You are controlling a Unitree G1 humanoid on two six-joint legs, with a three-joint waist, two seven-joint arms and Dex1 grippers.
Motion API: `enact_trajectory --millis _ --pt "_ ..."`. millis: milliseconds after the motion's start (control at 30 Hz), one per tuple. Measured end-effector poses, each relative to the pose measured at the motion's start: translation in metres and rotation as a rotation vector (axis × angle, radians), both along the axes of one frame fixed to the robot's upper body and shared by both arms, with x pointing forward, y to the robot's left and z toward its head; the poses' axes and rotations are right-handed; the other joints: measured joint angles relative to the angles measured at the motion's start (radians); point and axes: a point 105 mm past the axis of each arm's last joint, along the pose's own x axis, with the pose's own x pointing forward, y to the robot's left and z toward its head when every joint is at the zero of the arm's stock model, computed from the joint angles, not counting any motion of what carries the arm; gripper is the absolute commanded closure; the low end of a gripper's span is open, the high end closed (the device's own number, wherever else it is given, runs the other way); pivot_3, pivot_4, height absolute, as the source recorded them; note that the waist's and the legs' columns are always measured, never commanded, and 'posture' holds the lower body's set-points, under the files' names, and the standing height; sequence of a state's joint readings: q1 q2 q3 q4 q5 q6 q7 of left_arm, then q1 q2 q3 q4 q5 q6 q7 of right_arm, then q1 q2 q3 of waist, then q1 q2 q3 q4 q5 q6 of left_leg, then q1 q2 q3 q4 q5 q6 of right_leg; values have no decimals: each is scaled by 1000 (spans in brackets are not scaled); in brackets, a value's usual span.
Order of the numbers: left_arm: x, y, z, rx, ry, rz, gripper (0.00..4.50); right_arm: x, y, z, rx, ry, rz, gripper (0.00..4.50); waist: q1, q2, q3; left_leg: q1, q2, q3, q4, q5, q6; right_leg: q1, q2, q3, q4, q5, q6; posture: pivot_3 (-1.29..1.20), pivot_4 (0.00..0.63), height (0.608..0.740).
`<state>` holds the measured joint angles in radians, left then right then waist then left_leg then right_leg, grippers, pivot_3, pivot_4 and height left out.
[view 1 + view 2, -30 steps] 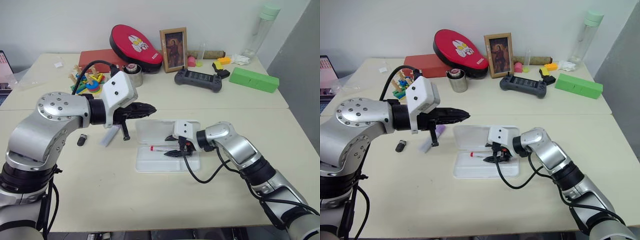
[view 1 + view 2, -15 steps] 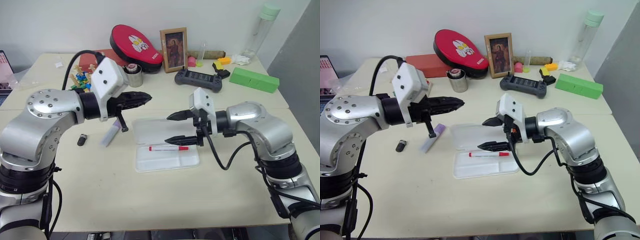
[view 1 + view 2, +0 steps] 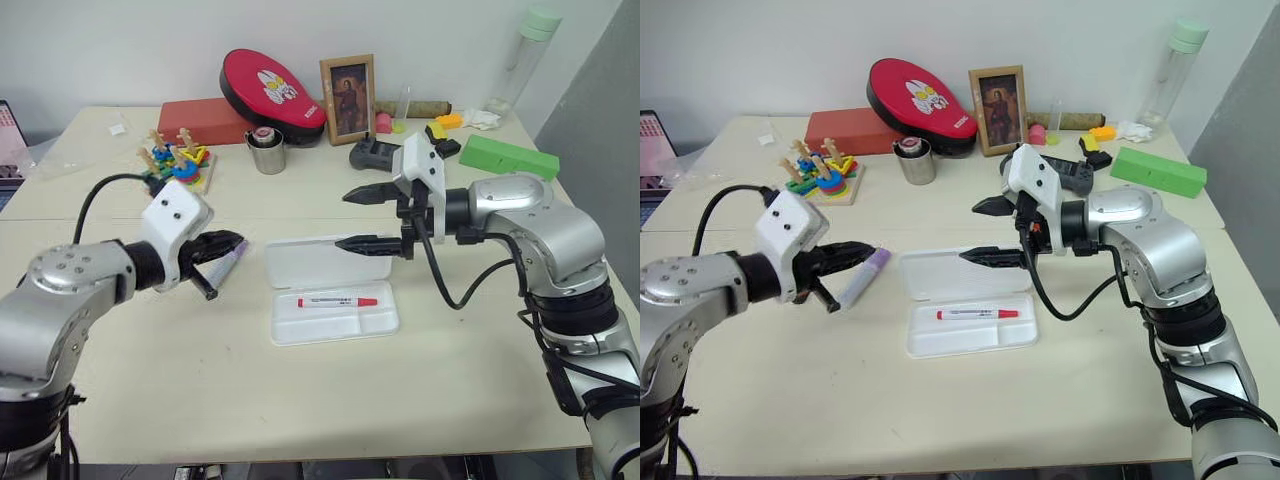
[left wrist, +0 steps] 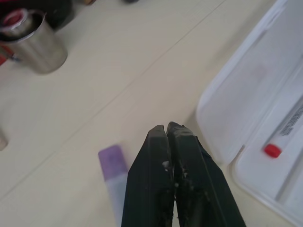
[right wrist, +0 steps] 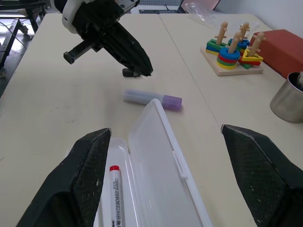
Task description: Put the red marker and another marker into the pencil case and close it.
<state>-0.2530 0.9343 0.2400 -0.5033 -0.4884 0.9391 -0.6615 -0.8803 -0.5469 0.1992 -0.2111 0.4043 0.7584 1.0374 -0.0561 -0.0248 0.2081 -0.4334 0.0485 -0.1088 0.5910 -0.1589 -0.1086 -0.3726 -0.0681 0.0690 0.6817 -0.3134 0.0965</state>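
Red marker (image 3: 337, 300) now lies in the open pencil case (image 3: 330, 290) mid-table; your right hand (image 3: 366, 219) has lifted away, fingers apart, while your left hand (image 3: 855, 252), fingers together, has dropped beside the lavender marker (image 3: 864, 275)

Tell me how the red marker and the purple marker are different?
The red marker is long and thin with a white body; the purple marker is short and chunky. The red marker lies inside the open pencil case; the purple marker lies on the table beside it. Both lie flat, and no gripper holds either.
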Motion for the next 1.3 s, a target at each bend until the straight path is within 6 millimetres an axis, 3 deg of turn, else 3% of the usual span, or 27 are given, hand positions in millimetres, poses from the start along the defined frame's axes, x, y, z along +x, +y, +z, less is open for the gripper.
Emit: enact_trajectory --millis 333,500,667,867,1300 --pt "-4 20 -21 -21 63 144 1385 6 -1 1 -14 -37 -12 570 0 0 0 0 0 0 0 0 0 0 0 0 0 0 0 0 150 740" --pt "-4 24 -26 -17 79 168 520 7 -1 0 -22 -43 -15 570 0 0 0 0 0 0 0 0 0 0 0 0 0 0 0 0 150 740" --pt "4 20 -36 -35 90 150 520 8 -3 0 -28 -49 -22 570 1 0 0 0 0 0 0 0 0 0 0 0 0 0 0 0 150 740" --pt "29 25 -36 -124 51 219 520 9 -6 1 -36 -65 -33 570 2 0 0 0 0 0 0 0 0 0 0 0 0 0 0 0 150 740" --pt "54 22 -75 -204 160 281 520 12 -9 2 -39 -73 -58 570 1 0 0 0 0 0 0 0 0 0 0 0 0 0 0 0 150 740"
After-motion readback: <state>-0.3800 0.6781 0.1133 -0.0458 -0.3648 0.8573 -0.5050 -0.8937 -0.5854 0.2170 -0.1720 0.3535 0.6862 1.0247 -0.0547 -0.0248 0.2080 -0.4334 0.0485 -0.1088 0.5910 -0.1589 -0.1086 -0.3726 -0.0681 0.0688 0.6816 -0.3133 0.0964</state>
